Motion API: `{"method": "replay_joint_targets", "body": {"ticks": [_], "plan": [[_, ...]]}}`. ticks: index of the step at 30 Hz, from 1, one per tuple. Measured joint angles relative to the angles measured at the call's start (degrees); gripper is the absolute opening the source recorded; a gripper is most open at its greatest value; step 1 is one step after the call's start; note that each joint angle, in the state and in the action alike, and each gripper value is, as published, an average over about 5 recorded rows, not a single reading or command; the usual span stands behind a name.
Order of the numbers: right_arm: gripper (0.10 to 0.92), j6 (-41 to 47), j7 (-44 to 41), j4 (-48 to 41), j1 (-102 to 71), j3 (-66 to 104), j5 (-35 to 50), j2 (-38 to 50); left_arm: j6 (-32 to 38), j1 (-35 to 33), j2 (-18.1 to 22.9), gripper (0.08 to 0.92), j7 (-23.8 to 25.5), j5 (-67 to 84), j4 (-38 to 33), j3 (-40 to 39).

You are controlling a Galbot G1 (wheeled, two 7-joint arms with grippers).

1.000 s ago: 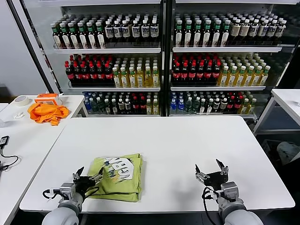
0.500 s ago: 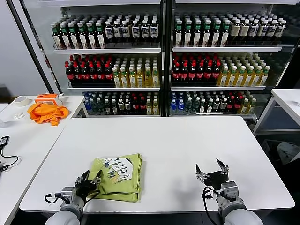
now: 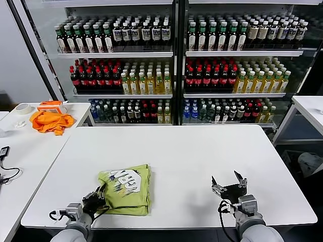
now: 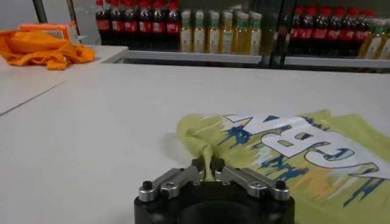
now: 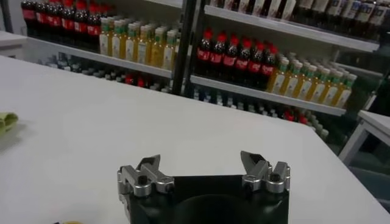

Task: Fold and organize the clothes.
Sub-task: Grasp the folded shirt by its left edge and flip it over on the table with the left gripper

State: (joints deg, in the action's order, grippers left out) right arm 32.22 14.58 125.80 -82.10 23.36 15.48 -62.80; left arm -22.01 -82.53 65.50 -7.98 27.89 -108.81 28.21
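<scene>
White tabletop (image 3: 202, 161) in front. Behind it, two glass-door coolers (image 3: 174, 60) side by side, shelves packed with bottles (image 3: 151, 80): dark, red-capped, yellow and clear rows. Second white table (image 3: 20, 146) on the left with an orange cloth (image 3: 49, 121), a tape roll (image 3: 22, 108) and a black cable (image 3: 5, 174). Another white table (image 3: 308, 108) at far right. Grey wall (image 3: 20, 60) at left. Lighting even.
</scene>
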Motion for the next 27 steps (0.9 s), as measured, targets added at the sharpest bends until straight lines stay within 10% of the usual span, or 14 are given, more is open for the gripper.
{"method": "replay_joint_targets", "body": {"ticks": [21, 27], "plan": [[0.823, -0.88, -0.04, 0.21, -0.60, 0.66, -0.01, -0.65, -6.11, -2.52, -16.35, 0.102, 0.69, 13.52, -5.51, 22.52], [0.823, -0.93, -0.01, 0.65, -1.60, 1.76, -0.20, -0.65, -6.89, -0.82, -15.57, 0.102, 0.65, 14.23, -9.40, 21.40]]}}
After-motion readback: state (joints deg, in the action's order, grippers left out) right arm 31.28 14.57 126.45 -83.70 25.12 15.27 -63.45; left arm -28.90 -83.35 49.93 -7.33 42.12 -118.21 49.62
